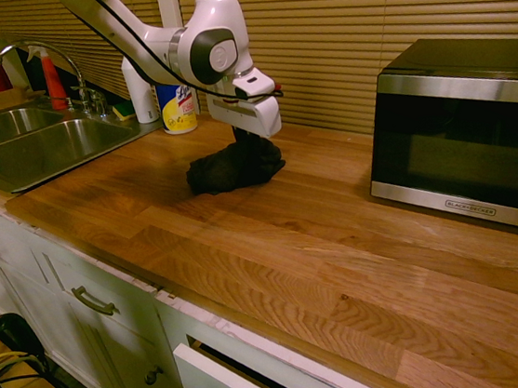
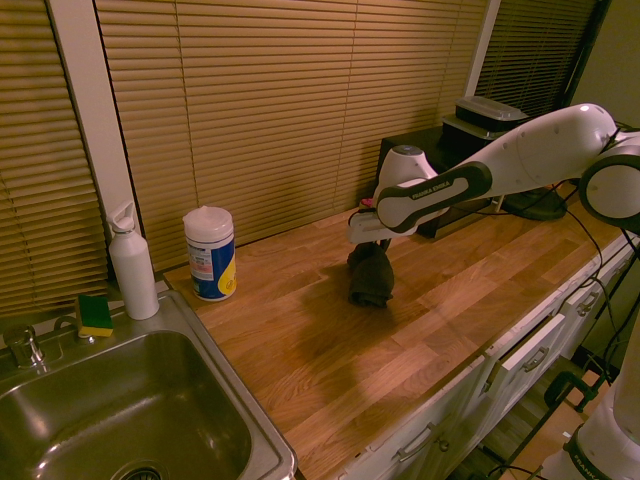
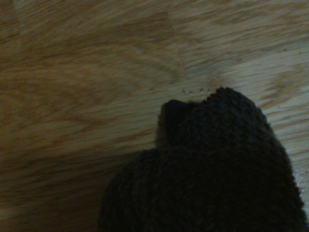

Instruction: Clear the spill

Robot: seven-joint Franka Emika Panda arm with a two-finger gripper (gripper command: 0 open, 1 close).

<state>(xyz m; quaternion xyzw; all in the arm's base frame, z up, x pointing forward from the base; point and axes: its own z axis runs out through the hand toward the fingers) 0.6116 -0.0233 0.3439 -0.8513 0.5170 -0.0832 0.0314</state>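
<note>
A dark grey-black rag lies bunched on the wooden counter, with its top pulled up into my gripper. The gripper stands straight above it and is shut on the rag's upper fold. The second exterior view shows the rag hanging from the gripper down to the wood. In the wrist view the rag fills the lower right, with bare wood around it. No dark specks of the spill show in any view; they are hidden or out of view. A few tiny pale dots sit by the rag's edge.
A microwave stands at the right against the blinds. Towards the sink are a wipes canister, a white bottle, a sponge and a red spray bottle. A drawer below the counter edge stands ajar.
</note>
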